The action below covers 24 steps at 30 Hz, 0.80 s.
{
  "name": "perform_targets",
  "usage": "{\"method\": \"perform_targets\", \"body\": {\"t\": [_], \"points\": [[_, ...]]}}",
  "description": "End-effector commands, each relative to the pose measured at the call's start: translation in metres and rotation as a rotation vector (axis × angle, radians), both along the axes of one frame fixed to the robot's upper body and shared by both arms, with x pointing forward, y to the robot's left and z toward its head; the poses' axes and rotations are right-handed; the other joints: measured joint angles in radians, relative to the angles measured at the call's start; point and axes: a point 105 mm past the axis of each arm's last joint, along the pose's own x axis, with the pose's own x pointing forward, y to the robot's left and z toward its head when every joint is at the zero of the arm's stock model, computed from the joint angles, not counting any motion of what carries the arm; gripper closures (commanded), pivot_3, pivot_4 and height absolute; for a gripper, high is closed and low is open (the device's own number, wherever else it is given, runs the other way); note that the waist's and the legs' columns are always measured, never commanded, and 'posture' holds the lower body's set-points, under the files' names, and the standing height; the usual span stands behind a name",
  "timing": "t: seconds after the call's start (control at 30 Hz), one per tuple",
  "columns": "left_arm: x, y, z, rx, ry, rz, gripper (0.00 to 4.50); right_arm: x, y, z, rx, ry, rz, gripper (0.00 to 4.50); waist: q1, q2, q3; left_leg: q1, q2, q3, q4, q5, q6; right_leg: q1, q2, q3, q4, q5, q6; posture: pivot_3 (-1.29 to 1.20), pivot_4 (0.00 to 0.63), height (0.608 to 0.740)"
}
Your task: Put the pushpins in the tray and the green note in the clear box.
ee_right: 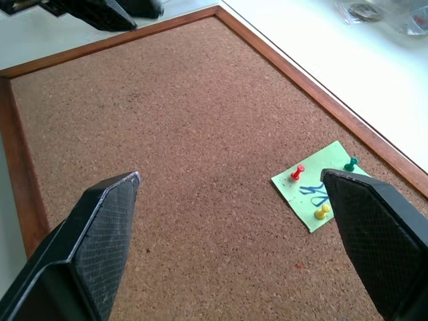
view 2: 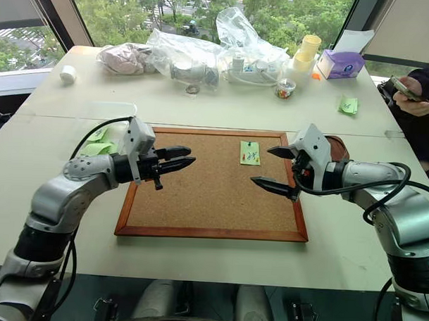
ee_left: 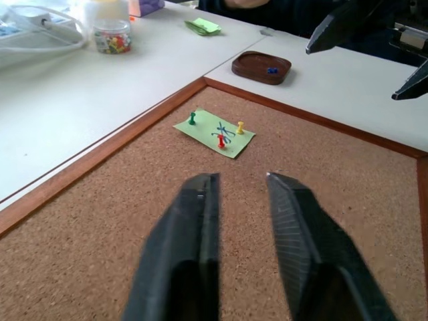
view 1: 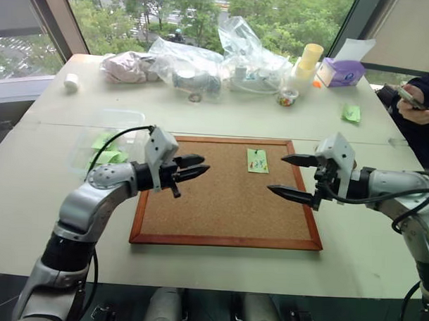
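The green note (view 1: 257, 160) lies pinned on the cork board (view 1: 227, 203) near its far edge. Three pushpins stand in it: green (ee_left: 192, 118), yellow (ee_left: 240, 127) and red (ee_left: 221, 140). The dark round tray (ee_left: 261, 67) sits just off the board's far right corner, with a blue pushpin (ee_left: 271, 69) in it. The clear box (view 1: 121, 115) stands left of the board, with folded green notes inside. My left gripper (view 1: 200, 166) hovers over the board's left part, its fingers a narrow gap apart and empty. My right gripper (view 1: 283, 175) hovers wide open over the right edge, near the note.
Clear plastic bags (view 1: 197, 61), a small jar of pins (view 1: 288, 97), a tissue box (view 1: 342, 71) and a crumpled green scrap (view 1: 351, 113) lie on the far table. A tape roll (view 1: 71, 82) sits far left. A person (view 1: 424, 104) is at the right edge.
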Motion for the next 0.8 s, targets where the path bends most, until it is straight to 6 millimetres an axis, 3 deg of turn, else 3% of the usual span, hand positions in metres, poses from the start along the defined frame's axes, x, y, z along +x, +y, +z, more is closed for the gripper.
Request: {"method": "perform_targets", "body": {"t": [0.03, 0.23, 0.4, 0.53, 0.8], "points": [[0.004, -0.015, 0.001, 0.008, -0.042, -0.051, 4.49, 0.014, -0.001, 0.005, -0.001, -0.060, -0.064, 0.00, -0.001, 0.000, 0.000, 0.000, 0.000, 0.000, 0.000, 0.000, 0.000, 0.000, 0.000, 0.000, 0.000, 0.000, 0.000, 0.00, 0.150, 0.740], [0.013, -0.031, -0.033, 0.025, 0.006, -0.053, 4.49, 0.043, 0.002, -0.003, 0.022, -0.022, -0.196, 0.00, -0.005, 0.000, 0.000, 0.000, 0.000, 0.001, 0.000, 0.000, 0.000, -0.001, 0.000, 0.000, 0.000, 0.000, 0.000, 0.00, 0.150, 0.740], [0.018, -0.036, -0.049, 0.019, 0.030, -0.025, 4.49, 0.064, 0.010, -0.012, 0.031, 0.043, -0.256, 0.00, -0.004, 0.000, 0.000, 0.000, 0.001, 0.001, 0.000, 0.000, 0.000, -0.001, 0.000, 0.000, 0.001, 0.000, 0.000, 0.00, 0.150, 0.740], [0.020, -0.034, -0.065, 0.009, 0.070, 0.010, 4.49, 0.097, 0.015, -0.011, 0.024, 0.021, -0.362, 0.00, -0.006, 0.001, 0.000, -0.001, 0.001, 0.002, 0.000, 0.000, 0.000, -0.002, 0.000, 0.000, 0.001, 0.000, 0.000, 0.00, 0.150, 0.740], [0.018, -0.030, -0.077, 0.003, 0.097, 0.052, 4.49, 0.125, 0.021, -0.022, -0.008, 0.007, -0.393, 0.00, -0.007, 0.001, -0.001, -0.001, 0.001, 0.002, 0.000, 0.000, 0.000, -0.002, 0.000, 0.000, 0.001, 0.000, 0.000, 0.00, 0.150, 0.740]]}}
